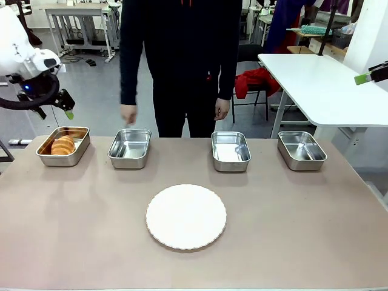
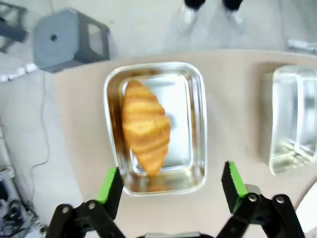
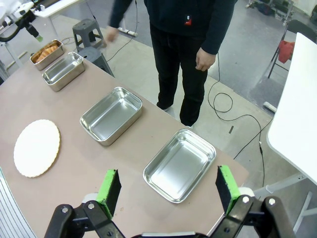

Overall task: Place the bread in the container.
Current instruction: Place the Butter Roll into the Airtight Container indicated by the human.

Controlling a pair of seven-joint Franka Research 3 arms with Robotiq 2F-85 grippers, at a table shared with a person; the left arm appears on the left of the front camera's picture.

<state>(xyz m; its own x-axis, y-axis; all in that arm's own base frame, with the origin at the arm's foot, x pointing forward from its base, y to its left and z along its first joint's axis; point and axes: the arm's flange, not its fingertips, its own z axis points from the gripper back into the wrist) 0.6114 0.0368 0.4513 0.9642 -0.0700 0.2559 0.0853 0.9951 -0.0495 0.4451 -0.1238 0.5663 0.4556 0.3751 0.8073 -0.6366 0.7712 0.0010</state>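
Trays: four steel ones in a row along the far side of the table (image 1: pixel 73 242). One croissant (image 1: pixel 63 145) lies in the container (image 1: pixel 80 147) at the row's left end; the other three trays (image 1: pixel 129 148) (image 1: pixel 230 150) (image 1: pixel 301 150) hold nothing. One white scalloped plate (image 1: pixel 186 216) sits at 6 o'clock from the row's middle, well apart from every tray. One person in dark clothes (image 1: pixel 180 60) stands at 12 o'clock behind the table, both hands hanging, touching nothing.

Left gripper (image 2: pixel 171 183) hovers above the container, jaws spread wide, gripping nothing. Right gripper (image 3: pixel 168 187) hangs high to the right of the rightmost tray, also wide apart and unladen.

Two grey stools stand on the floor past the table's corner. No readable writing; a small red mark on the person's top is too small to tell.
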